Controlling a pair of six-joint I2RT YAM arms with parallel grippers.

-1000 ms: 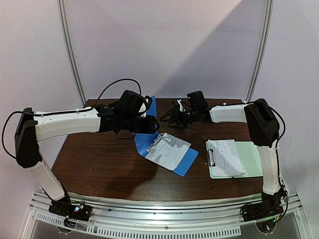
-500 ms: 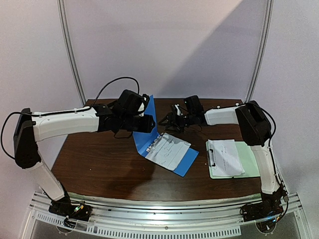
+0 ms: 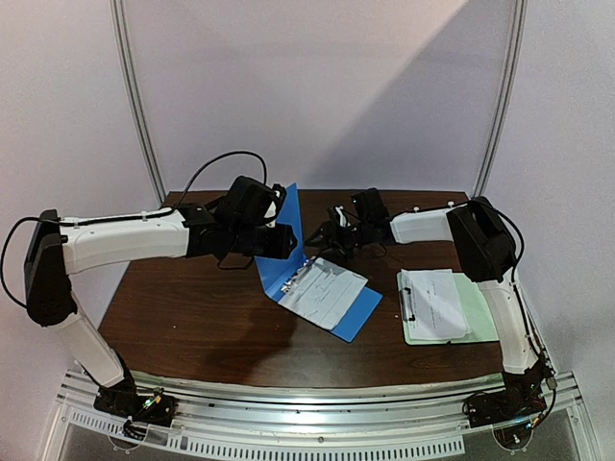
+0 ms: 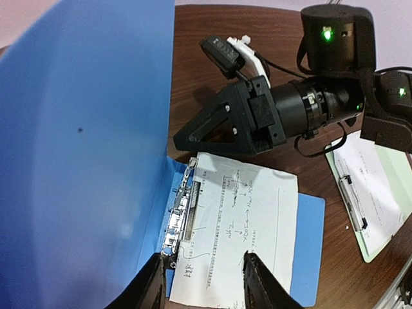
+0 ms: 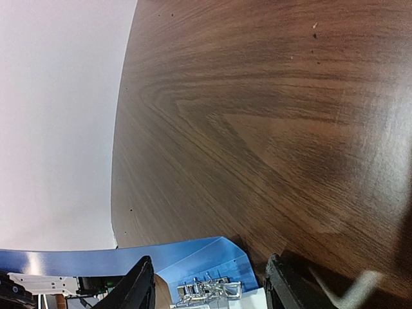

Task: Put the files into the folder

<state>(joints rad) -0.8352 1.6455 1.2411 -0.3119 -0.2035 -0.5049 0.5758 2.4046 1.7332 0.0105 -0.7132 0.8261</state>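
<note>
The folder (image 3: 360, 309) lies open near the middle of the table (image 3: 192, 317), its bottom leaf flat and its cover (image 4: 84, 129) standing nearly upright on the left. One sheet (image 4: 238, 238) lies on the flat leaf, its left edge against the metal clip (image 4: 180, 209) at the hinge. The left tool (image 4: 203, 257) hangs above that sheet, just right of the raised cover, its fingers spread with only paper and clip showing between them. Whether its left finger touches the cover I cannot tell.

The right tool (image 5: 209, 261) comes in low from the far side of the folder, pointing at the hinge, fingers also spread and holding nothing. It is close to the far edge of the sheet but not touching it. The second sheet (image 3: 437, 303) lies on a green clipboard (image 3: 485, 298) at the right, well apart from both tools.

From above, the left tool's tips merge with the dark wrist against the cover. The right wrist view cuts off the clip and the sheet at its lower edge, and its lower right corner is blurred. The print on both sheets is too faint to read.
</note>
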